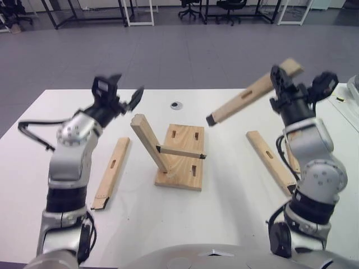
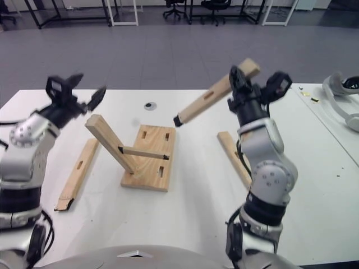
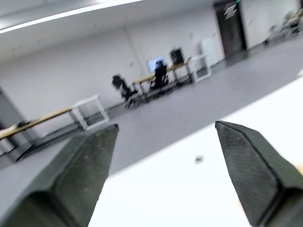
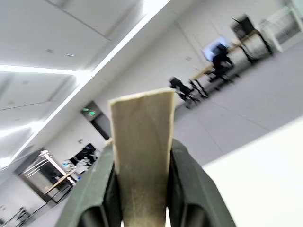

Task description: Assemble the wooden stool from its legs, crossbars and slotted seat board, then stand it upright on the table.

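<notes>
Risk: leg [image 1: 247,96], pinched near its end in your right gripper [image 1: 279,84], may pivot and jam against seat [image 1: 178,177]; left gripper [image 1: 122,92] spread, empty.

The robot's left arm [image 1: 70,162], lower left, and right arm [image 1: 314,174], lower right: rounded silver-grey joint housings joined by black collars. A black cable [image 1: 35,138] loops at the left edge. The black left gripper [image 1: 124,91] and right gripper [image 1: 279,78] carry tapered, fine-textured fingers [image 3: 80,179].

Pale wooden leg [image 1: 247,95], black-tipped, white table [image 1: 224,213]
</notes>
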Robot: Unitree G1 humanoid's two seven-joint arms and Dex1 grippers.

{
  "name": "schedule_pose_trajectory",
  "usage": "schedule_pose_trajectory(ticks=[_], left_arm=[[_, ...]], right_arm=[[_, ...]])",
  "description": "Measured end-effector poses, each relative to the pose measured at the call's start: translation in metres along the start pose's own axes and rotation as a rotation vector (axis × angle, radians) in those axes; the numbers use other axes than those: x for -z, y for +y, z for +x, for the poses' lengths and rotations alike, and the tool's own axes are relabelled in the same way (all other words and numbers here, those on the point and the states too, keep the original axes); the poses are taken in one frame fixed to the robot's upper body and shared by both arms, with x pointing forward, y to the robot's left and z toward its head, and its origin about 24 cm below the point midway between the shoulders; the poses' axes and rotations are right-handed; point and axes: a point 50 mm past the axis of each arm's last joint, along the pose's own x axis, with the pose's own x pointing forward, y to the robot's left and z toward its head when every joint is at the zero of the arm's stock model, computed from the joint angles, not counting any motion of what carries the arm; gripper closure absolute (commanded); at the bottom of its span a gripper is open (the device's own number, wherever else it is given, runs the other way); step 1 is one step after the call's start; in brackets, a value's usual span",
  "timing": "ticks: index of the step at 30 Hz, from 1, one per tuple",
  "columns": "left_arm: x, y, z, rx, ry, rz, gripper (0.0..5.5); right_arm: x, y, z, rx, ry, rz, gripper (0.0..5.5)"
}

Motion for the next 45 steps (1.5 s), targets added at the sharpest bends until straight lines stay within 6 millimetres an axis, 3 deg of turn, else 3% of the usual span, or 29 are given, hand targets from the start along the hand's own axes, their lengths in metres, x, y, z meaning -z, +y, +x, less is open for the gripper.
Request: schedule_pose_trajectory(ticks=[2,5,7,10,14,20,31,36,40,45], left_arm=[[0.033,-0.014,-0.026,0.005,0.137,-0.02,1.75],[0.064,-0.036,-0.044,0.085,0.28,-0.031,1.75],[0.073,-0.047,-0.048,0.167,0.328,-0.022,1.75],[0.077,-0.059,-0.051,0.292,0.358,0.018,1.75],[0.086,-0.069,-0.055,0.374,0.418,0.088,1.75],[0.08,-0.088,-0.052,0.462,0.395,0.065,1.75],[0.067,-0.128,-0.044,0.588,0.37,-0.122,1.75],[0.061,-0.124,-0.039,0.574,0.341,-0.123,1.75],[0.064,-0.099,-0.037,0.523,0.358,-0.065,1.75],[0.067,-0.084,-0.031,0.474,0.358,-0.046,1.75]], right_arm=[[0.01,-0.016,-0.019,0.1,0.034,0.066,4.5],[0.021,-0.028,-0.037,0.184,0.075,0.109,4.5],[0.028,-0.031,-0.043,0.217,0.1,0.163,4.5],[0.039,-0.033,-0.051,0.259,0.122,0.281,4.5],[0.048,-0.034,-0.056,0.282,0.164,0.291,4.5],[0.057,-0.023,-0.059,0.268,0.229,0.2,4.5],[0.046,-0.007,-0.049,0.199,0.084,-0.037,4.5],[0.046,0.003,-0.042,0.02,0.103,-0.153,4.5],[0.032,-0.014,-0.028,-0.035,0.114,-0.197,4.5],[0.025,-0.03,-0.021,-0.02,0.124,-0.133,4.5]])
